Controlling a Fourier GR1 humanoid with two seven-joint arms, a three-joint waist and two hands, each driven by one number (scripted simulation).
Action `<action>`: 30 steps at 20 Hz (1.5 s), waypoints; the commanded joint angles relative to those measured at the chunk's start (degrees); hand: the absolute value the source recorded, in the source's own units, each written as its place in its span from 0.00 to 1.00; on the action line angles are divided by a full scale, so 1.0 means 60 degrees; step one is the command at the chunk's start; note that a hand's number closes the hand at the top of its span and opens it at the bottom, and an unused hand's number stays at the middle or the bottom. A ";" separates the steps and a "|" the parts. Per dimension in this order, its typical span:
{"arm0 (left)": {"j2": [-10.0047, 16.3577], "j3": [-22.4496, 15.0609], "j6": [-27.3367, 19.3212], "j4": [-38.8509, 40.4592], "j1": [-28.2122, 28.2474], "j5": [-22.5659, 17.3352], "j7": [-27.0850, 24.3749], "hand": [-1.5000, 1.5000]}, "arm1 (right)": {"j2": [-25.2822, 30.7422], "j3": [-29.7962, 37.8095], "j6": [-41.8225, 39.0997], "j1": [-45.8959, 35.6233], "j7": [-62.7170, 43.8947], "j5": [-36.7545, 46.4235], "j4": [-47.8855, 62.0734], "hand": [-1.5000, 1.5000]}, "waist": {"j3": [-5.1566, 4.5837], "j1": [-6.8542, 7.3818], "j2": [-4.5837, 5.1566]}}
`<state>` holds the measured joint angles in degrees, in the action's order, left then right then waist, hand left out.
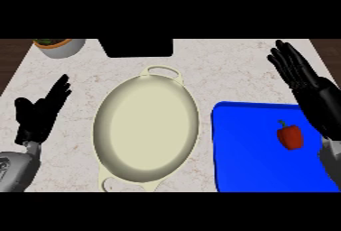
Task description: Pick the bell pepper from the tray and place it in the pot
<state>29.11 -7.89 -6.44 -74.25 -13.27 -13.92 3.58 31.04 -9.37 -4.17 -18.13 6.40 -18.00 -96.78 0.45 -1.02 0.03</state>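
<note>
Nearest, at lower left, my left hand (36, 115) rests open beside the pot (146, 126), fingers straight and pointing away. My right hand (303, 76) is open too, fingers straight, over the far right corner of the blue tray (246, 153). The pepper (290, 136) lies on that tray, just left of my right wrist, untouched.

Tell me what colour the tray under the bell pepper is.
Bright blue; the tray shows in the head view.
</note>
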 commanded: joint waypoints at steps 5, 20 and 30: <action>-0.1568 -0.0778 0.0578 -0.0944 0.0506 -0.0972 0.0300 0.50 | 0.1427 0.2269 0.0851 0.1374 0.0664 0.0910 0.3013 0.00 | -0.0041 -0.0033 0.0105; -0.2065 -0.1461 0.0772 -0.3097 0.2193 -0.1420 0.1231 0.50 | 0.3029 0.0208 0.1972 0.1503 -0.4833 0.5689 0.3602 0.00 | -0.0088 0.0257 -0.0041; -0.1794 -0.1003 0.1425 -0.3151 0.2405 -0.1633 0.1241 0.50 | 0.3587 0.0735 -0.1074 0.0734 -0.9924 0.3795 0.0436 0.00 | -0.0090 0.0238 -0.0020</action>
<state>16.34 -15.78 -1.20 -92.83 -1.07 -22.30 12.16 52.54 -5.47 -5.56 -10.42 -43.16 7.49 -91.26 -0.11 -0.15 -0.22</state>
